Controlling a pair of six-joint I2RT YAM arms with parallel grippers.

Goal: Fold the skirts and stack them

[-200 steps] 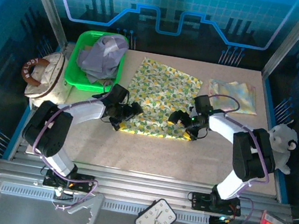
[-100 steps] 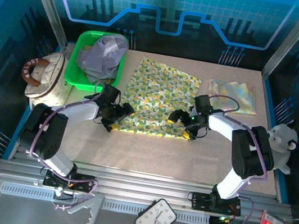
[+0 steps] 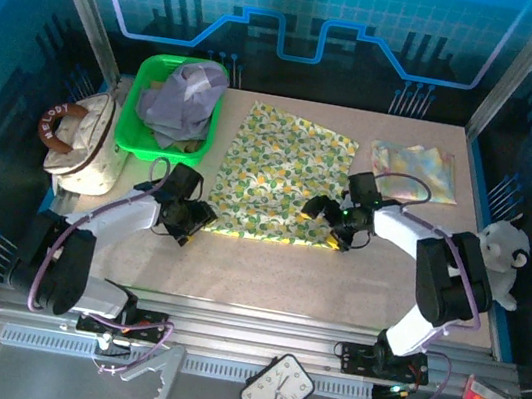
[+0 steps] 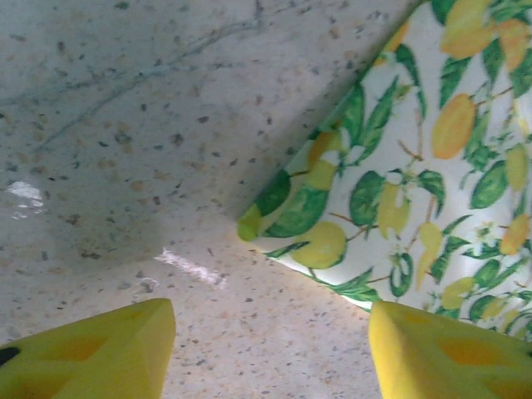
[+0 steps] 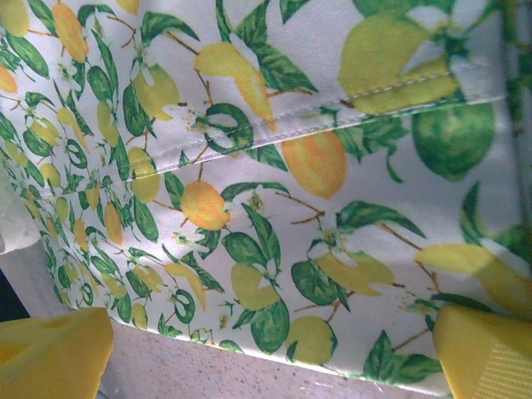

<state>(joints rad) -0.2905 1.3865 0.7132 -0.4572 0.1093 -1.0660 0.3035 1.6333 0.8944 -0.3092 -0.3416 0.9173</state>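
The lemon-print skirt (image 3: 286, 167) lies flat at mid-frame, unmoved. My left gripper (image 3: 194, 221) has slid leftward off the skirt's lower-left corner, its fingers wide apart and empty over the bare table (image 3: 265, 270). My right gripper (image 3: 326, 221) stays spread wide over the lower-right hem, gripping nothing.

My left fingers (image 4: 91, 353) are cut off at 6 o'clock (just their tips inside the frame); the leafy skirt (image 4: 432, 166) runs off frame toward 3 o'clock and 12.
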